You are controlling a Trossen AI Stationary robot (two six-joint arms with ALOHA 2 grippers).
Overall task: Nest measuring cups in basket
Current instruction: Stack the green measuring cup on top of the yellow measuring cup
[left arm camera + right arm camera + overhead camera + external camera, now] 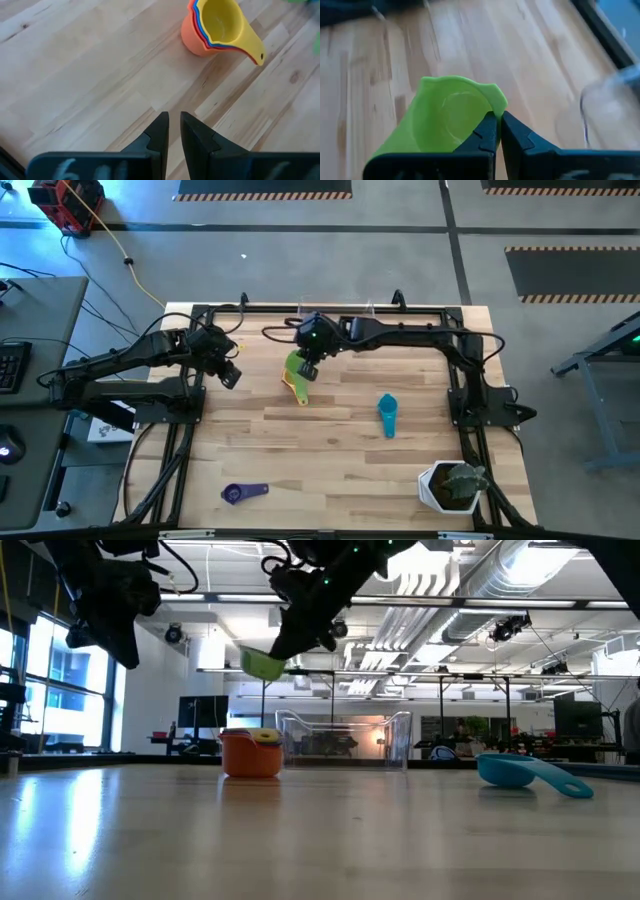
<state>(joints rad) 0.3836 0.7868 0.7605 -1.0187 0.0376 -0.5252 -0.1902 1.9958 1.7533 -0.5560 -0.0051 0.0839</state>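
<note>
A green measuring cup [440, 120] is off the table in my right gripper [497, 122], which is shut on it. In the low view the green cup [263, 664] hangs above a nested stack [251, 752] of orange, red, blue and yellow cups standing on its base on the table. That stack [297, 387] lies just near-side of my right gripper [306, 366]. The clear basket [345, 740] stands behind the stack at the far edge. The teal cup [387, 413] and the purple cup [240, 493] lie loose on the table. My left gripper [229, 376] hovers shut, left of the stack. My right gripper pinches the green cup's rim [492, 106] between its two fingers, one finger inside the bowl and one outside the wall. The fingers come from above, slanting down. The cup is lifted clear and tilted, and its mouth faces the wrist camera.
A white plant pot [455, 485] stands at the table's near right corner. Bare wood lies between the stack and the purple cup. The arms' black frame [460, 380] runs along the left, right and far edges.
</note>
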